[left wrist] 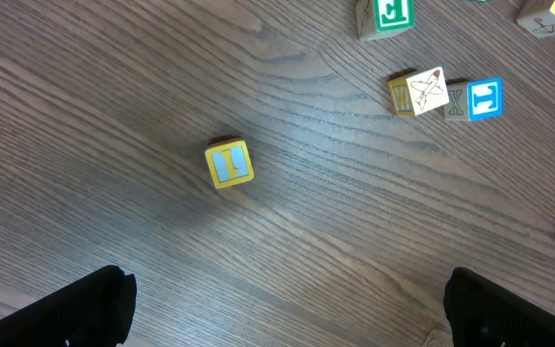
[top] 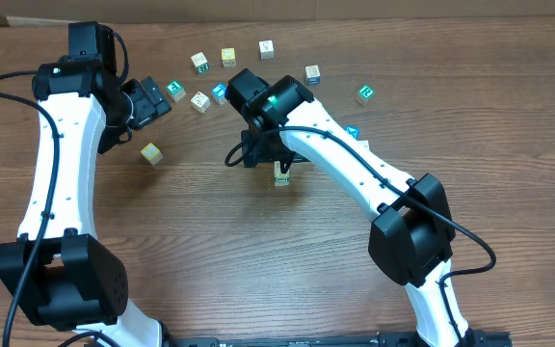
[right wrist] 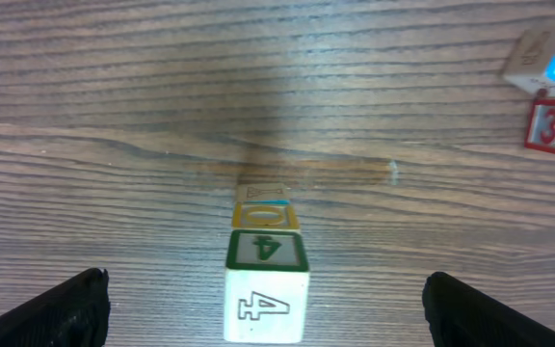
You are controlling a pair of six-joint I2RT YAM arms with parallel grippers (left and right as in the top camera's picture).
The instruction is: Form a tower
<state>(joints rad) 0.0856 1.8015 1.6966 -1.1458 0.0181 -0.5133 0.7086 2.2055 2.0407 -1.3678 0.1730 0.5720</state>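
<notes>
The tower stands between my right gripper's open fingers, and neither finger touches it. Its top cube has a green-framed "4" on a pale face, with a yellow-edged cube and another below. From overhead, only the tower's edge shows past the right gripper. My left gripper hangs open over bare wood, with a loose yellow-framed cube ahead of it. In the overhead view the left gripper is at the back left, clear of that cube.
Several loose cubes lie along the far side of the table: a green one, pale ones, a blue one and a green one to the right. A red "3" cube lies far right.
</notes>
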